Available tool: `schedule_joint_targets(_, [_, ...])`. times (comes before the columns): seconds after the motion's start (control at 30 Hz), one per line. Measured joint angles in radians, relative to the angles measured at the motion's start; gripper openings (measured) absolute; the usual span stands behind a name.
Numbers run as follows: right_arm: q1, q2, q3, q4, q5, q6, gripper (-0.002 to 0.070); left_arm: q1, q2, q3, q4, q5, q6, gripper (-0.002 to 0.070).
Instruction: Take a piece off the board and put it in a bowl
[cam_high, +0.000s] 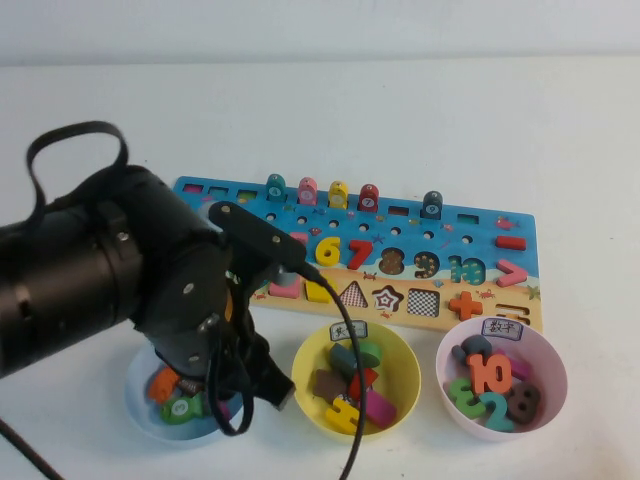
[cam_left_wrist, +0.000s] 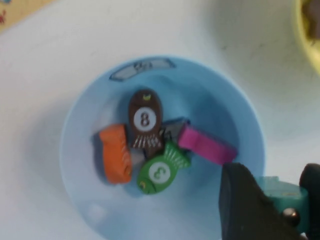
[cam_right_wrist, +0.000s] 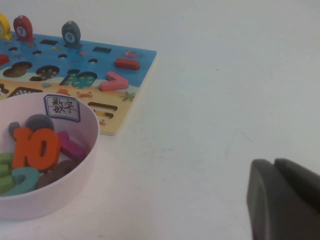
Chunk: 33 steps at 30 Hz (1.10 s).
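Note:
My left gripper (cam_left_wrist: 272, 181) is shut on the small teal-green fish piece (cam_left_wrist: 278, 193) and hangs over the near edge of the light blue bowl (cam_left_wrist: 80, 115). In the high view the left arm covers most of that bowl (cam_high: 142, 405) at the front left. In the bowl lie a brown fish marked 8 (cam_left_wrist: 145, 120), a green fish marked 3 (cam_left_wrist: 159, 172), an orange piece (cam_left_wrist: 115, 152) and a magenta piece (cam_left_wrist: 205, 145). The board (cam_high: 480, 225) lies behind the bowls. My right gripper (cam_right_wrist: 274, 162) is shut and empty over bare table, right of the board (cam_right_wrist: 125, 75).
A yellow bowl (cam_high: 400, 350) with several pieces stands at the front middle. A pale pink bowl (cam_high: 555, 365) with numbers stands at the front right. Several fish pieces (cam_high: 338, 193) stand upright along the board's far edge.

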<state>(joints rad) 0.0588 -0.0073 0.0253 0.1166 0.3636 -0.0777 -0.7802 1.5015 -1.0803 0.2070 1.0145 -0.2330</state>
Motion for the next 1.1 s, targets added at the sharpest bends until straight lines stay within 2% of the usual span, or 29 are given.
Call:
schedule_joint_targets(0.13, [0.0, 0.0, 0.0, 0.0, 0.0, 0.0, -0.0017, 0.051, -0.027, 0.047, -0.009, -0.104, -0.029, 0.0193])
schedule_joint_targets(0.3, [0.0, 0.0, 0.0, 0.0, 0.0, 0.0, -0.0017, 0.153, 0.039, 0.05, -0.009, -0.115, -0.042, 0.0193])
schedule_joint_targets(0.37, [0.0, 0.0, 0.0, 0.0, 0.0, 0.0, -0.0017, 0.18, 0.067, 0.052, -0.019, -0.119, -0.042, 0.0214])
schedule_joint_targets(0.4, [0.0, 0.0, 0.0, 0.0, 0.0, 0.0, -0.0017, 0.186, 0.075, 0.054, -0.021, -0.119, -0.042, 0.0241])
schedule_joint_targets(0.57, [0.0, 0.0, 0.0, 0.0, 0.0, 0.0, -0.0017, 0.189, 0.084, 0.055, -0.032, -0.134, -0.018, 0.0493])
schedule_joint_targets(0.67, [0.0, 0.0, 0.0, 0.0, 0.0, 0.0, -0.0017, 0.189, 0.078, 0.055, -0.031, -0.136, 0.021, 0.0547])
schedule_joint_targets(0.87, [0.0, 0.0, 0.0, 0.0, 0.0, 0.0, -0.0017, 0.172, -0.084, 0.117, -0.031, -0.253, 0.06, 0.0536])
schedule_joint_targets(1.1, [0.0, 0.0, 0.0, 0.0, 0.0, 0.0, -0.0017, 0.119, -0.45, 0.332, -0.095, -0.405, 0.064, 0.0429])
